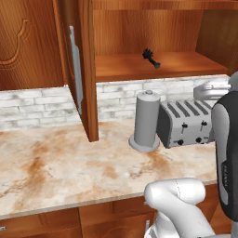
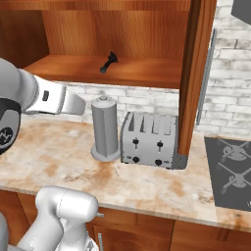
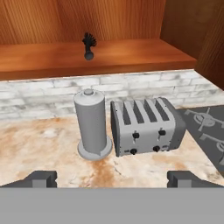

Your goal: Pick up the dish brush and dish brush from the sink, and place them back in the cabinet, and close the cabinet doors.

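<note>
White arm (image 1: 179,200) (dark joints)

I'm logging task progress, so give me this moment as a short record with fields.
black dish brush: lying on the cabinet shelf
cabinet doors: left door and right door both open
counter items: grey cylinder left of the toaster
end effector: open, holding nothing, back from the counter
stove: right of the toaster

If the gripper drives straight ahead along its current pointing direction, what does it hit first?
Likely the grey canister or the toaster beside it on the counter; both sit in the open gripper's line. Depth is unclear, so which comes first is uncertain.
</note>
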Tool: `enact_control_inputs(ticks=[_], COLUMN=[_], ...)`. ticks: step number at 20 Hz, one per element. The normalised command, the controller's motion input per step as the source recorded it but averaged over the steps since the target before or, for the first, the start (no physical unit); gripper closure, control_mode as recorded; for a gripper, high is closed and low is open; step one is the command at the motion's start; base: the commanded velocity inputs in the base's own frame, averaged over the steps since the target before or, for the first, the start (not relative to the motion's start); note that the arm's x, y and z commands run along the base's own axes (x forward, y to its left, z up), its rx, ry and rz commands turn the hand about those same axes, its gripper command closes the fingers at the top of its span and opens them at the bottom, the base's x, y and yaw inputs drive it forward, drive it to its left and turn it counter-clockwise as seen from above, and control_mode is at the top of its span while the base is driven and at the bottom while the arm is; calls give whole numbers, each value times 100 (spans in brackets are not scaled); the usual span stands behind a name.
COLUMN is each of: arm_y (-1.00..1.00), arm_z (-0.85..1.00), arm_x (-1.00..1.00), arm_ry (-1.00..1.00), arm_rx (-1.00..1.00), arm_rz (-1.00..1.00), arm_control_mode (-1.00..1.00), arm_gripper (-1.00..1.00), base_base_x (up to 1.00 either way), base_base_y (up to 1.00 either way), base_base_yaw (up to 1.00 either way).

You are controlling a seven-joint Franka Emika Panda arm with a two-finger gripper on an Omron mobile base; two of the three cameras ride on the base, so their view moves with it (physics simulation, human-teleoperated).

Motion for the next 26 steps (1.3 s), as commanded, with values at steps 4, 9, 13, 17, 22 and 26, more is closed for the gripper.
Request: enact_control_inputs(ticks=[4, 9, 13, 17, 22, 26], arm_y=[0, 0, 0, 0, 0, 0], arm_z=[-11, -8, 0, 0, 0, 0], arm_x=[-31, -16, 0, 0, 0, 0], arm_ry=[0, 0, 0, 0, 0, 0], arm_rx=[0, 0, 0, 0, 0, 0], arm_rz=[3, 3, 0, 0, 0, 0], arm_control_mode=[-100, 100, 100, 100, 100, 100], arm_gripper=[-100, -100, -100, -100, -100, -100], base_base_x=[0, -9, -69, -100, -99, -79], base_base_y=[0, 0, -16, -47, -42, -23], base_base_yaw=[0, 2, -2, -18, -32, -44])
